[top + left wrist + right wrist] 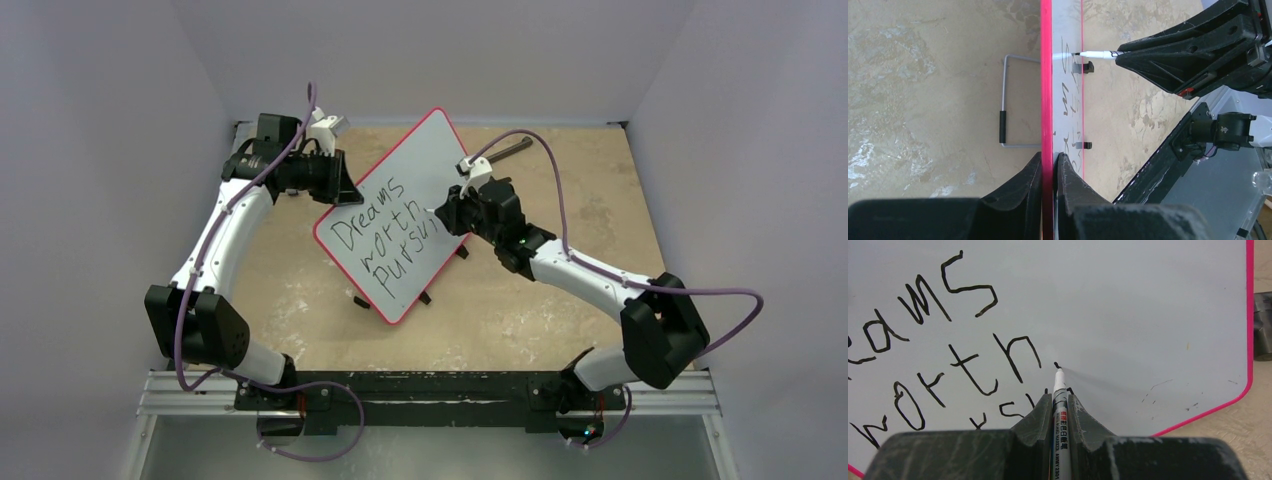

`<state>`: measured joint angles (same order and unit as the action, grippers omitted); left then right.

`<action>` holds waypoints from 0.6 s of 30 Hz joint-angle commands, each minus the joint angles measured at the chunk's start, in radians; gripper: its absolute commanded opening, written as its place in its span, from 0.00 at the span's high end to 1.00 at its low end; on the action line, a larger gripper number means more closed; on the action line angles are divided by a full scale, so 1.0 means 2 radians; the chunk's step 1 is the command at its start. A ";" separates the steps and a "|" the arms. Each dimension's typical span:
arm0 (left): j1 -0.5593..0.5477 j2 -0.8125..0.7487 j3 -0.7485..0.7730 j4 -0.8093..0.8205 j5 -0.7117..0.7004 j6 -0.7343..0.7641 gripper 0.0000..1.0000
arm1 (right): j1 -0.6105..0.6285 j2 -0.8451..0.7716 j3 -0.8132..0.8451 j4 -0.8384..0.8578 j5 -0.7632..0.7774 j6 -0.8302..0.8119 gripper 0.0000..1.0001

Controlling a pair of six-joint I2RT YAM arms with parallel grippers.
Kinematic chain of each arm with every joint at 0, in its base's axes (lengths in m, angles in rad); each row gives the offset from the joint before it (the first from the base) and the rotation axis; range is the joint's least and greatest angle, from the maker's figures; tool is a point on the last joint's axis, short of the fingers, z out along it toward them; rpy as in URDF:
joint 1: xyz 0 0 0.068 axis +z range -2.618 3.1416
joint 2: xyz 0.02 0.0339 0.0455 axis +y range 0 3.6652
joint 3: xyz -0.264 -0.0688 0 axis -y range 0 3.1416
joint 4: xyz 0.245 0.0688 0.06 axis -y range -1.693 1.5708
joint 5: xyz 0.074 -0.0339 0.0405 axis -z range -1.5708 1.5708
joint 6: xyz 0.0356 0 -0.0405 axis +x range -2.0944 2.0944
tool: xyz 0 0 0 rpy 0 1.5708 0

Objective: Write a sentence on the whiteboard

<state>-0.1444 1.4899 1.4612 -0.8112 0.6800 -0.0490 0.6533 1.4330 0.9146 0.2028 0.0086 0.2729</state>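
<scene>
- Table (560,300): tan, mottled flat surface filling the middle of the top view, with both arm bases along the bottom edge.
- Whiteboard (420,160): flat rectangular white board with a thin red rim and rounded corners. It sits at the centre of the top view, turned diagonally. It appears propped at a tilt rather than lying flat. Judged thin, stiff and light, with a slick face. It is best held by the rim, away from fresh ink that would probably smear.
- Left gripper (1049,159): black two-finger jaws at the bottom centre of the left wrist view, clamped tight on the board's red rim. The board shows edge-on between them.
- Right gripper (1060,399): black jaws at the bottom centre of the right wrist view, closed around the marker barrel.
- Sentence (385,235): large, slanted black handwriting in three lines, reading "Dreams", "worth" and "pursui". The writing looks unfinished.
- Wire stand (1002,126): thin grey wire loop with a black sleeve, left of centre in the left wrist view, behind the board.
- Marker (1060,415): slim white pen with printed lettering and a black tip. The tip touches the board at a small dot below and right of "worth". Judged rigid and smooth, and best gripped mid-barrel.
- Clips (1088,66): two small black pieces on the board's far edge.
</scene>
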 commanded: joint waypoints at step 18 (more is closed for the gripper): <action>-0.003 -0.020 0.016 0.018 0.008 0.015 1.00 | -0.001 -0.058 -0.016 -0.005 0.059 -0.019 1.00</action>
<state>-0.1463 1.4895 1.4612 -0.8108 0.6861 -0.0490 0.6540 1.3674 0.8944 0.1829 0.0586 0.2642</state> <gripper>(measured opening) 0.106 0.096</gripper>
